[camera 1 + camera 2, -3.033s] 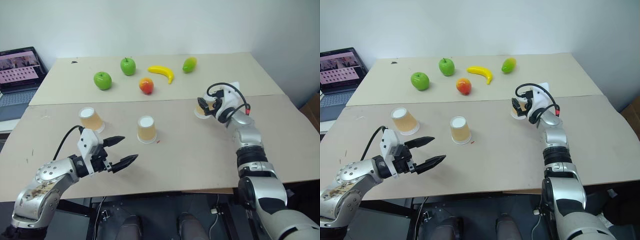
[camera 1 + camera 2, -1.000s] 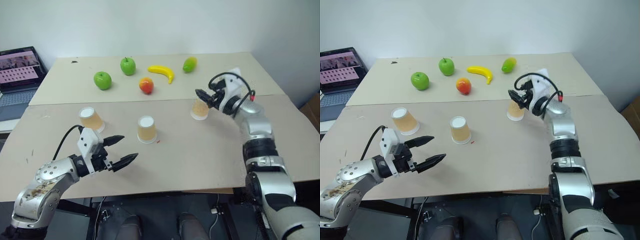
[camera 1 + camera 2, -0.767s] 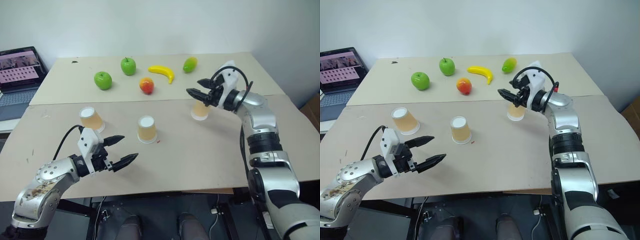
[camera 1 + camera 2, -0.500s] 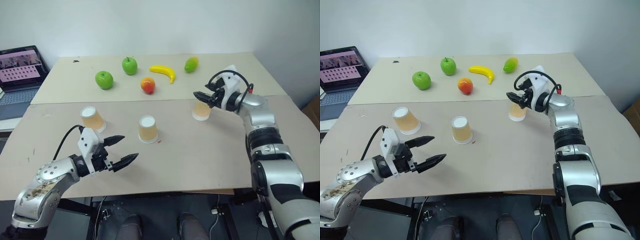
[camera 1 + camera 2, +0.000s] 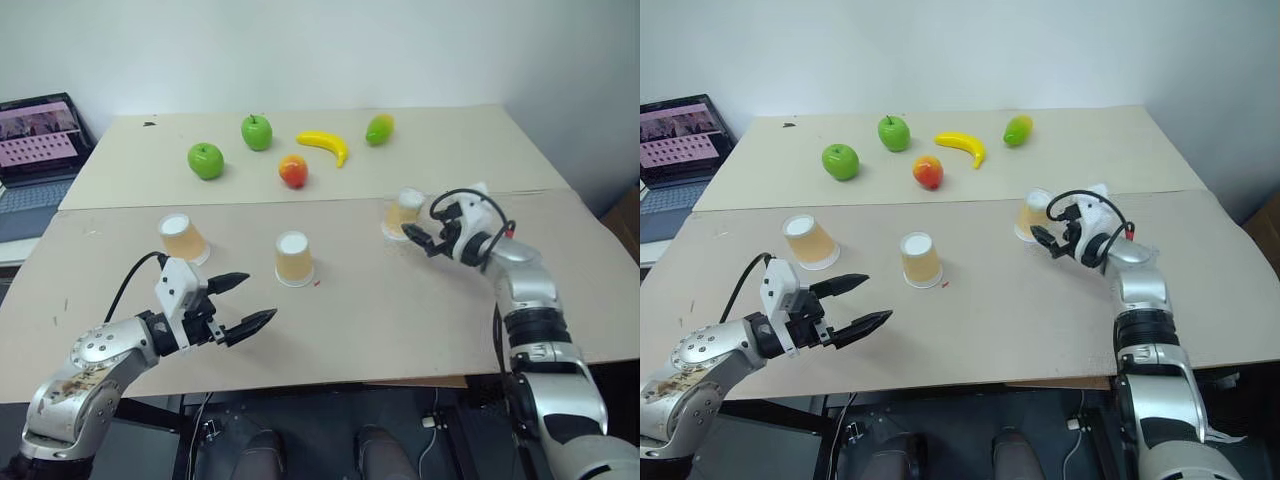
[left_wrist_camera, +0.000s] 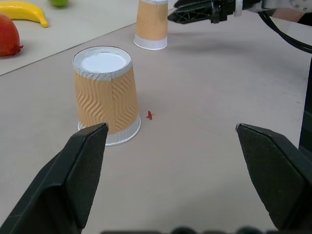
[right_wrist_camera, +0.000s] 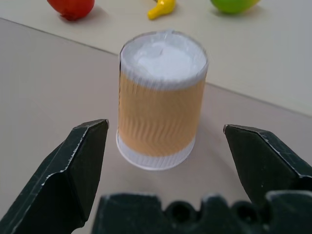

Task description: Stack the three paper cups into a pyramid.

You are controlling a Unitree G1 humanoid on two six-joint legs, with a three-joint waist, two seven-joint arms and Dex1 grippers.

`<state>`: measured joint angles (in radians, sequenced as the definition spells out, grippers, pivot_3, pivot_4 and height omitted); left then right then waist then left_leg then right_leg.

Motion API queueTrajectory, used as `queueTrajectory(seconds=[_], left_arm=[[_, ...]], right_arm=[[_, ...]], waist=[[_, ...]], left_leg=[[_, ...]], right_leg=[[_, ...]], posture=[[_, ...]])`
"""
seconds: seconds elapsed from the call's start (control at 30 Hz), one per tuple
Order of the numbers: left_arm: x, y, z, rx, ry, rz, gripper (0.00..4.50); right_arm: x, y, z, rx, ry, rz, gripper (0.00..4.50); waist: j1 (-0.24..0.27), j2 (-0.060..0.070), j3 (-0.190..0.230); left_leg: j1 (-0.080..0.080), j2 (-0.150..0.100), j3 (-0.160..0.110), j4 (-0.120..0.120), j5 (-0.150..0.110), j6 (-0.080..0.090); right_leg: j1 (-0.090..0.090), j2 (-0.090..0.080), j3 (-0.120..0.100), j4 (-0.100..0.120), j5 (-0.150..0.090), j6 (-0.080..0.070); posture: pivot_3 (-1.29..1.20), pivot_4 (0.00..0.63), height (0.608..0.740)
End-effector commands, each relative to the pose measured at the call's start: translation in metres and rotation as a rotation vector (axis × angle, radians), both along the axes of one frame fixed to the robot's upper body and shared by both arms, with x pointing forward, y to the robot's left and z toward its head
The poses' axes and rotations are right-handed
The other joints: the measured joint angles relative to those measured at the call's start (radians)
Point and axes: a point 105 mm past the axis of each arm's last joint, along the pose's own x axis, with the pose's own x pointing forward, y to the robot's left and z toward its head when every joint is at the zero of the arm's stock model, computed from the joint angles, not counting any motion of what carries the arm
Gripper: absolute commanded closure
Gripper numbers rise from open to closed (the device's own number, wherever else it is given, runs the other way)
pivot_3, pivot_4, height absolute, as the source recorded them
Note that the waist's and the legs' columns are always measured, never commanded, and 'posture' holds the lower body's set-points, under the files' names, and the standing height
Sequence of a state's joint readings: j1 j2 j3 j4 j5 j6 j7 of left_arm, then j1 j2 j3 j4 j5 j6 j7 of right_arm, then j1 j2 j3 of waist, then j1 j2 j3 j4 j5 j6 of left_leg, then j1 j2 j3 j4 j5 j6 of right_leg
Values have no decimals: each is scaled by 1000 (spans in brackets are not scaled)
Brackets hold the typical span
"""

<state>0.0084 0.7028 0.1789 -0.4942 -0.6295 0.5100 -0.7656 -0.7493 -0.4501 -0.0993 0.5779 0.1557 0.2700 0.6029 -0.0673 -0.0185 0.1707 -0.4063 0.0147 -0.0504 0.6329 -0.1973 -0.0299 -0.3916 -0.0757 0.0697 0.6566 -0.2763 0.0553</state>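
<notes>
Having let go of the right-hand cup (image 5: 404,213) and dropped from above it, the right gripper (image 5: 421,238) now hangs low just beside that cup with its jaws spread wide and nothing between them. All 3 paper cups stand upside down and well apart on the near table (image 5: 380,320), none stacked: the middle cup (image 5: 294,258) by a small red mark (image 6: 149,115), the left cup (image 5: 183,238) nearer the laptop (image 5: 35,150). The left gripper (image 5: 245,301) hovers released and empty over the near edge; no legible writing shows on any cup.
</notes>
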Motion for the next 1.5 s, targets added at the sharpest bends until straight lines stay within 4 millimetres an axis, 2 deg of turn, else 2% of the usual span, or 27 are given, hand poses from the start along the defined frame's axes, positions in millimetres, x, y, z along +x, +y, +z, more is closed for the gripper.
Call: queueTrajectory(seconds=[0.03,0.27,0.5,0.67,1.27,1.47,1.5], left_arm=[[-1,-1,10,8,-31,-17,0],[-1,-1,10,12,-30,-14,0],[-1,1,11,14,-31,-7,0],[-1,1,11,16,-33,-5,0],[-2,4,12,18,-39,15,0],[-1,4,12,16,-38,17,0],[-1,4,12,16,-37,17,0]], right_arm=[[3,-3,18,47,-67,-32,60],[16,-6,20,82,-79,-83,60],[29,-2,40,89,-124,-85,60],[35,9,51,88,-145,-56,60],[44,18,56,115,-147,-54,60],[44,18,57,114,-150,-48,1776],[44,19,57,112,-150,-47,1785]], waist=[[1,0,0],[2,0,0],[-2,0,0],[-1,0,0],[-2,0,0],[-2,0,0],[-2,0,0]], left_leg=[[0,0,0,0,0,0],[0,0,0,0,0,0],[0,0,0,0,0,0],[0,0,0,0,0,0],[0,0,0,-1,0,0],[0,0,0,-1,0,0],[0,0,0,-1,0,0]], right_leg=[[0,0,0,0,0,0],[0,0,0,0,0,0],[0,0,0,0,0,0],[0,0,0,-1,0,0],[0,0,0,0,0,0],[0,0,0,0,0,0],[0,0,0,0,0,0]], posture=[[0,150,732],[0,150,732],[0,150,732],[0,150,732],[0,150,732],[0,150,732],[0,150,732]])
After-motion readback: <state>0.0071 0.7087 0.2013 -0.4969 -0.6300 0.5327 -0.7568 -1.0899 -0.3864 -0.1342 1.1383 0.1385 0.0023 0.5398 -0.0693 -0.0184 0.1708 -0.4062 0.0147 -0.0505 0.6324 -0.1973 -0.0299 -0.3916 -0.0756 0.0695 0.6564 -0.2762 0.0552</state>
